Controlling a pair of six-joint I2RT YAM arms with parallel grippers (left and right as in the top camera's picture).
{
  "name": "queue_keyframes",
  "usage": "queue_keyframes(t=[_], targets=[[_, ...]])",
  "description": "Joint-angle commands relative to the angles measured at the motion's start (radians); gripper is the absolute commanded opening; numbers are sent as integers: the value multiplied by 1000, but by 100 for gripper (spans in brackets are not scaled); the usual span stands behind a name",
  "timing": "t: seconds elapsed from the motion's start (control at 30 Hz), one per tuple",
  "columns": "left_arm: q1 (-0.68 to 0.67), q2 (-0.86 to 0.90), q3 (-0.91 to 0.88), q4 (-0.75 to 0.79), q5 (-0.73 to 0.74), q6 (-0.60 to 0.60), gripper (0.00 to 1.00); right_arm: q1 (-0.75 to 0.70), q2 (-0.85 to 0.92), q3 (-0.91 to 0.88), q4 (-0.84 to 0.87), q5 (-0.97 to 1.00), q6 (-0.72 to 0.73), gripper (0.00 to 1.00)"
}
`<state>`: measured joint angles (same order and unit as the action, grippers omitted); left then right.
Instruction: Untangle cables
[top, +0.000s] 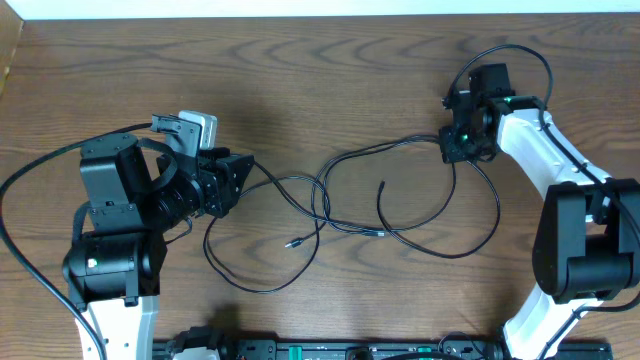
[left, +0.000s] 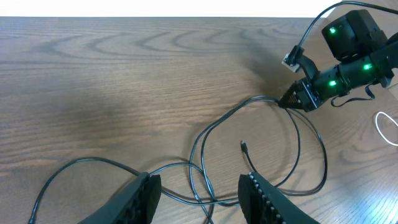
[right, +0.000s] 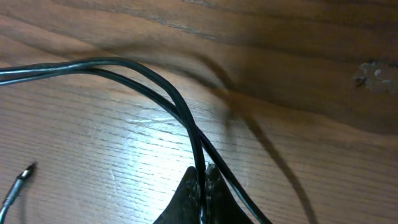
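Cables (top: 320, 190) are black and thin, sprawled in loose overlapping loops across the middle of the bench (top: 300, 70), between the two arms. The right arm comes up from the near right corner and bends in toward the centre. Its right end effector (top: 462, 150) is down low at the bench, and the wrist view shows it pinched together on one of two black strands (right: 202, 186), which run off to the left side by side.

The left arm sits on the left with its wrist pointing right at the tangle. The left end effector (left: 199, 193) has its fingers (left: 140, 196) apart, with nothing gripped. A couple of strands lie on the wood below the gap.

Loose plug ends are lying around: one near the middle (top: 291, 243), another just right of it (top: 380, 233). The arms' own thicker black leads arc around each wrist. The bench is dark wood grain, with a pale strip along the far edge (top: 300, 8).
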<state>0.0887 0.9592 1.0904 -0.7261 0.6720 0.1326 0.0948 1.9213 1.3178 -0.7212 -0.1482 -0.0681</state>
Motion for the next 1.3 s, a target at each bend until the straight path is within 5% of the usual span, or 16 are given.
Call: queue_keyframes(t=[0.0, 0.1, 0.2, 0.33, 0.97, 1.27], targets=[[0, -6, 3, 1, 8, 17, 46, -5, 14, 12, 0, 19, -27, 1], [0, -6, 3, 1, 8, 17, 46, -6, 14, 11, 3, 19, -31, 13], [0, -6, 3, 1, 8, 17, 46, -16, 14, 12, 7, 34, -39, 37], [0, -6, 3, 1, 8, 17, 46, -29, 15, 12, 10, 41, -53, 47], [0, -5, 3, 17, 8, 17, 46, -42, 106, 12, 27, -72, -94, 46], [0, 6, 3, 25, 8, 17, 47, -42, 105, 34, 48, -40, 12, 28]])
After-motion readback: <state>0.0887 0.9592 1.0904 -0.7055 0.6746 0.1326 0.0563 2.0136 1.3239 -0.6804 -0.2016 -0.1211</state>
